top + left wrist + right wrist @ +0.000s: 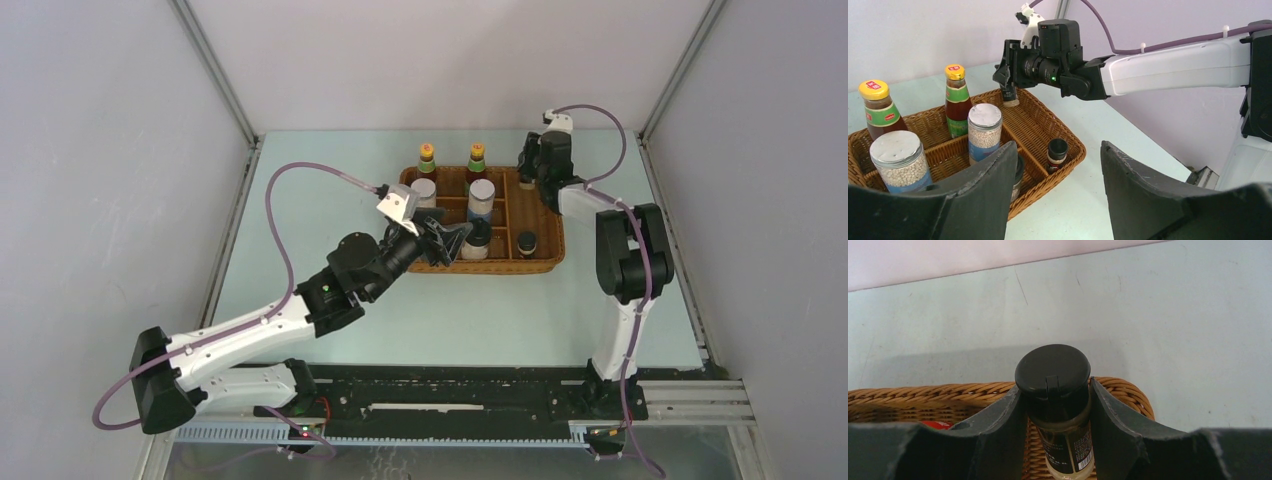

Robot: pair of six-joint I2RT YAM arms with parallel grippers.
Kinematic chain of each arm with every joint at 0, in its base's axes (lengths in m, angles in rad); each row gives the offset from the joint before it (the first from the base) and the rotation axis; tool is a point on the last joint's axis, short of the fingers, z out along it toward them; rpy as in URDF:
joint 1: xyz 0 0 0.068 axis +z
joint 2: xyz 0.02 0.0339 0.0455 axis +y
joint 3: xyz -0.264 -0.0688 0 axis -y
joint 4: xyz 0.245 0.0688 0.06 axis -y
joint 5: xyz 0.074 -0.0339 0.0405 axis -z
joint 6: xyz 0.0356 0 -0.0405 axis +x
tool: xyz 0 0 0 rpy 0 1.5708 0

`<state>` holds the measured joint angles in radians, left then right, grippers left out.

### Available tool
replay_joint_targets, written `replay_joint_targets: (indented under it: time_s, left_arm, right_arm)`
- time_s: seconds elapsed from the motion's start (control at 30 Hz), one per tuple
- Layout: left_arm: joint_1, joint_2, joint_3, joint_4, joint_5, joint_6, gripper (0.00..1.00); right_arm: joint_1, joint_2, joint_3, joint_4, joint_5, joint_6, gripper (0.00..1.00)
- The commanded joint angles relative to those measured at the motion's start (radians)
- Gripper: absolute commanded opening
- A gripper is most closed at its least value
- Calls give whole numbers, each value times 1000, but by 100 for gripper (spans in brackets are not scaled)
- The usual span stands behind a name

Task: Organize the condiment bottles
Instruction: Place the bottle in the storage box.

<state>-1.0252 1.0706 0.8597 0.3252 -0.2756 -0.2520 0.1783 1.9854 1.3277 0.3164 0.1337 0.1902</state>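
Observation:
Several condiment bottles stand in the wicker tray. Two dark sauce bottles with yellow caps are at the back, and two silver-topped shakers stand in front of them. A white black-capped bottle and a tiny dark bottle are at the front. My right gripper is shut on another tiny dark bottle, held over the tray's back right corner. My left gripper is open and empty at the tray's front left. Its left finger partly hides the black-capped bottle.
The right arm reaches across the back of the tray in the left wrist view. Grey walls enclose the pale green table on three sides. The arm bases and a black rail run along the near edge.

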Motion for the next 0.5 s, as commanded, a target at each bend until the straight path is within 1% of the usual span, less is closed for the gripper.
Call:
replay_joint_targets:
  time_s: [0.0, 0.2, 0.47]
  left_arm:
    - [4, -36, -21, 35, 14, 20, 67]
    - [4, -44, -26, 32, 14, 23, 67]
    - [4, -32, -15, 22, 20, 26, 67]
  right_arm:
    - [11, 14, 80, -65, 37, 42, 0]
    - [16, 32, 115, -122, 42, 70, 0]
    - [17, 68, 162, -176, 40, 87, 7]
